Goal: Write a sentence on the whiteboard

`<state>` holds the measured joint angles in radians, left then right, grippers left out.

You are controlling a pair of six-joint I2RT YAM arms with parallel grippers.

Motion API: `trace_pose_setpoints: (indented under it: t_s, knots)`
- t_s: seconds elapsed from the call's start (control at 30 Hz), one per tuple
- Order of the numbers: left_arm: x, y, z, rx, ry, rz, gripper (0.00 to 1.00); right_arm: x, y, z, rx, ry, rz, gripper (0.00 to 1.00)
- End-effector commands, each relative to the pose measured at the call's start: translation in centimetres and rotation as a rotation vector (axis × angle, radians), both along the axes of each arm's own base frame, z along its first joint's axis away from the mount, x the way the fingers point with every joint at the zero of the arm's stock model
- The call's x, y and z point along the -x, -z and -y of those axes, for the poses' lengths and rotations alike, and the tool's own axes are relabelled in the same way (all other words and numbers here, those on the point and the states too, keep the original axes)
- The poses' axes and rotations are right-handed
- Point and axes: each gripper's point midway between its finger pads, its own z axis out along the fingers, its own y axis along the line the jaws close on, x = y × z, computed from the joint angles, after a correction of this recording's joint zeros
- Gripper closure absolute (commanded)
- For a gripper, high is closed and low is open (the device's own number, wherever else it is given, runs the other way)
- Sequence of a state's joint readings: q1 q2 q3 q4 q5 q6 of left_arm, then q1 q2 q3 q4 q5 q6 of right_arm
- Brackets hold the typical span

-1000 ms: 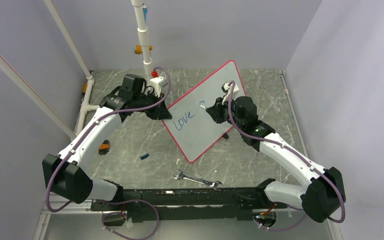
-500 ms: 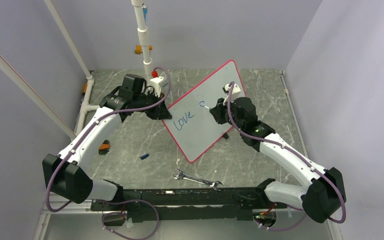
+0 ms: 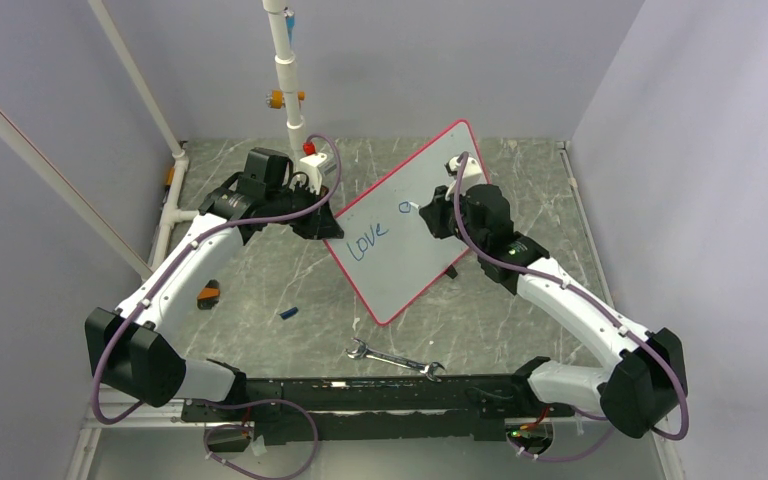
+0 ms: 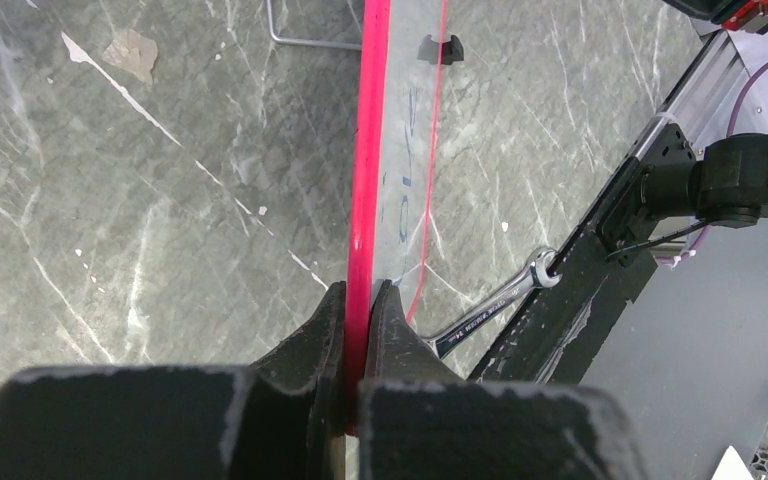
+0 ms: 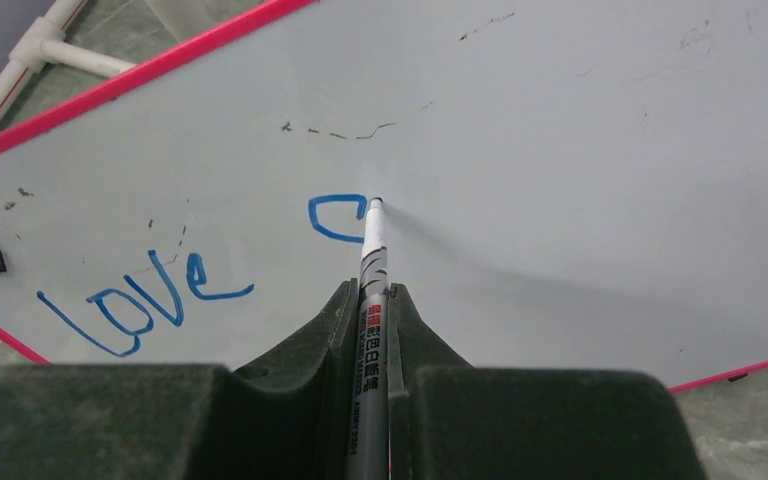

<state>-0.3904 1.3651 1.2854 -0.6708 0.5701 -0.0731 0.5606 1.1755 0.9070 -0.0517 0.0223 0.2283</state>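
Observation:
The whiteboard (image 3: 430,170), white with a red-pink rim, stands tilted on the table. My left gripper (image 3: 326,226) is shut on its left rim; the left wrist view shows the red edge (image 4: 368,150) pinched between the fingertips of that gripper (image 4: 358,290). My right gripper (image 5: 370,292) is shut on a grey whiteboard marker (image 5: 373,262), whose tip touches the whiteboard (image 5: 560,150). Of the sentence, the blue word "love" (image 5: 145,298) and a blue loop (image 5: 332,215) to its right show. From above, the right gripper (image 3: 432,214) sits just right of that loop.
A steel wrench (image 3: 395,358) lies near the front rail (image 3: 360,395), also in the left wrist view (image 4: 490,305). A blue cap (image 3: 288,313) and an orange-black piece (image 3: 208,294) lie at the left. A white pipe (image 3: 285,70) stands at the back.
My right gripper has moved the marker over the board and up toward the back, and the small blue mark after "love" has grown into a loop. The left arm and board have stayed put.

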Motion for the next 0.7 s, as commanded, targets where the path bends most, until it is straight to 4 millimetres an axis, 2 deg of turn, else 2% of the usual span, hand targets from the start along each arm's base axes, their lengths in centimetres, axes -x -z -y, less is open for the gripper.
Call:
trace_pose_setpoints:
  t_s: [0.0,0.3,0.67]
  knots:
    - [-2.1,3.7,-4.6,-0.285,-0.114,0.055,1.00,-1.3,-2.6,-0.7,-0.046,0.010,0.057,1.00]
    - [-2.2,3.8,-4.6,-0.290,-0.116,0.054,1.00,-0.8,-2.8,-1.7,-0.086,-0.042,0.055,1.00]
    - [-2.2,3.8,-4.7,-0.294,-0.116,0.055,1.00,-0.5,-2.8,-1.8,-0.089,-0.057,0.062,1.00]
